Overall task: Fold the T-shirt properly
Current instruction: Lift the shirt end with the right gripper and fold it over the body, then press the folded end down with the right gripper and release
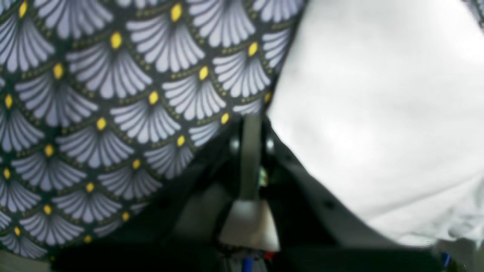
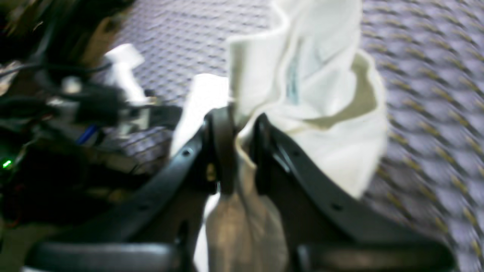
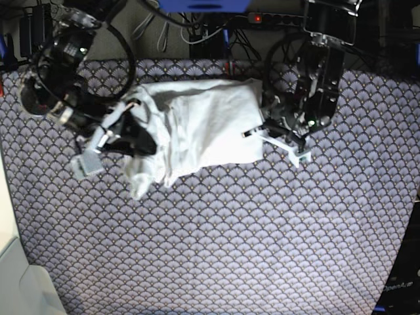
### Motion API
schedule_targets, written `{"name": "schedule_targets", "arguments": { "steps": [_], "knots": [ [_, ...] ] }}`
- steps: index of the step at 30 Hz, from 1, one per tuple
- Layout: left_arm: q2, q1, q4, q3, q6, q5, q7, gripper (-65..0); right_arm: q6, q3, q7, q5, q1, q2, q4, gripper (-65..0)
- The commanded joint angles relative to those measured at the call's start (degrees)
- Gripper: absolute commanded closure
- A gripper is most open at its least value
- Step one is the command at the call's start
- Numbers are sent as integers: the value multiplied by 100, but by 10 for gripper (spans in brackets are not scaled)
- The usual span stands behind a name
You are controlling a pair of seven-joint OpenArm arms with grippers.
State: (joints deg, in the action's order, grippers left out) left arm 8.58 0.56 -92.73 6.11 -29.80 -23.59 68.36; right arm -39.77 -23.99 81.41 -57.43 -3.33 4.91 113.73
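Note:
The white T-shirt [image 3: 203, 125] lies spread on the patterned tablecloth [image 3: 216, 236], bunched and wrinkled at its left end. My right gripper [image 3: 136, 136] is at that bunched end. In the right wrist view my right gripper [image 2: 237, 113] is shut on a raised fold of the T-shirt [image 2: 321, 124], with cloth passing down between the jaws. My left gripper [image 3: 257, 133] sits at the shirt's right edge. Seen from the left wrist, my left gripper [image 1: 249, 122] is shut. The T-shirt [image 1: 378, 113] lies beneath its right finger.
Cables and a power strip [image 3: 262, 18] run along the table's far edge behind both arms. A white surface [image 3: 16, 282] borders the cloth at the near left corner. The fan-patterned cloth [image 1: 113, 113] stretches left of the left gripper.

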Motion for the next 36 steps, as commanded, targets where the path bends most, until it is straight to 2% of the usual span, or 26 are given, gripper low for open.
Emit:
{"name": "schedule_targets", "arguments": {
  "steps": [1,9,15,22,28,31,36],
  "knots": [
    [8,-87,2,-17,-13,-36,-18,-4,-23,170,-141,-248,83,6,104,0],
    [-89,-148,187,-35,-13,-36,-27,-4,-23,1005,-141,-231,-190,129,68,0],
    [-97,-148,134,-35,-13,-36,-27,-4,-23,1823,-646,-213,-234,129,51,0],
    [-45,-130,90,-44,-13,-36,35,-4,-23,2359,-1244,-213,-58,85,-389,0],
    [237,10,-551,-369,-13,-45,228,-4,-23,2614,-1455,-213,320,-82,-1224,-1],
    [404,10,-718,-694,-13,-45,509,-4,-23,2614,-1490,-213,408,-99,-1408,-3],
    [755,274,-947,-1099,-13,-45,580,-4,-23,2614,-1490,-213,540,-170,-1540,-4]
  ]
}}
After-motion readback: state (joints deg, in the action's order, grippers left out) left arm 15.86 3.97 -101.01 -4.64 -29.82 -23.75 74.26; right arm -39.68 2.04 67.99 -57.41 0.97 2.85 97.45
